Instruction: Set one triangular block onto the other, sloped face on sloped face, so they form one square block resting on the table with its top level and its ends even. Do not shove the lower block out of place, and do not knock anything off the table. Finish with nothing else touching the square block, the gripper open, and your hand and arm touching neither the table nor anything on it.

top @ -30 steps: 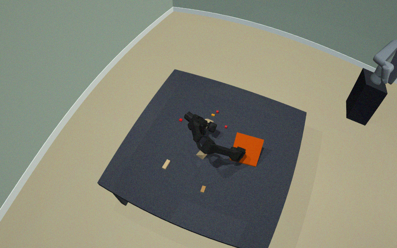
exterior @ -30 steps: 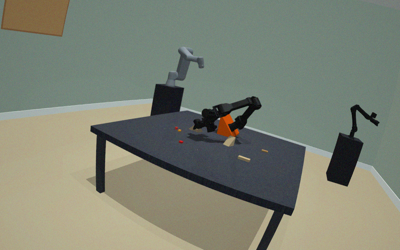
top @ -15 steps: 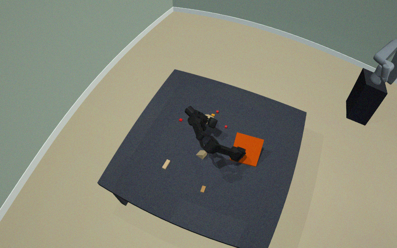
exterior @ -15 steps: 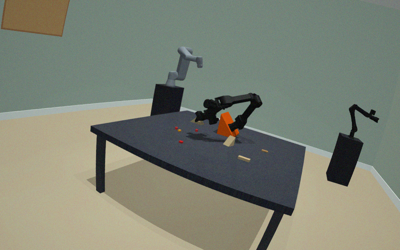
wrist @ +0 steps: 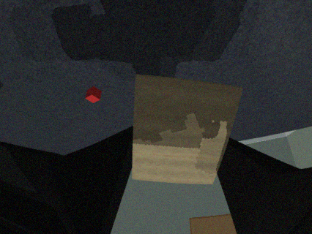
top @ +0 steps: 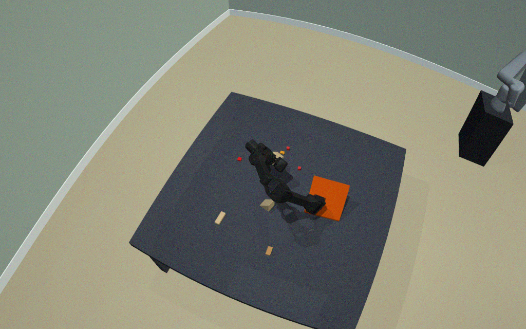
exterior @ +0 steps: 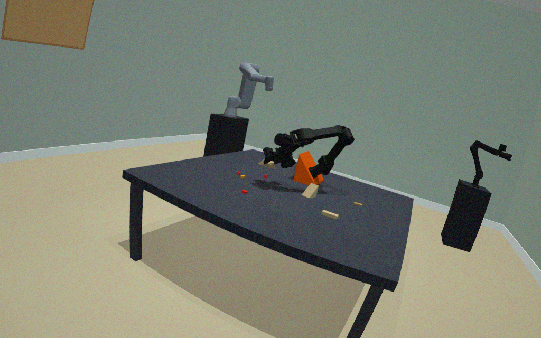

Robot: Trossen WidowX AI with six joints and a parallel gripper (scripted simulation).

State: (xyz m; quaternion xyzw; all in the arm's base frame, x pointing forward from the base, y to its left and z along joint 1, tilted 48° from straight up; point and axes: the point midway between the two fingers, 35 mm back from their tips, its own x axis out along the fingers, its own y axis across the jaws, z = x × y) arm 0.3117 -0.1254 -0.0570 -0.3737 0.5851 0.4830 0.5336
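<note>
My gripper [top: 277,156] [exterior: 269,159] [wrist: 174,135] is shut on a tan triangular block [top: 277,154] [exterior: 267,163] [wrist: 185,126] and holds it a little above the dark table [top: 232,279] [exterior: 191,187], near the table's middle. In the wrist view the block fills the gap between the two dark fingers. The other tan triangular block [top: 267,204] [exterior: 310,191] rests on the table beside the arm's lower links, apart from the gripper.
A large orange wedge [top: 331,194] [exterior: 304,167] stands by the arm's base. Small red cubes [top: 239,158] [top: 299,167] [exterior: 244,191] [wrist: 93,95] and a small orange cube [top: 282,152] lie near the gripper. Two flat wooden bars [top: 220,217] [top: 268,250] [exterior: 329,214] lie toward the front.
</note>
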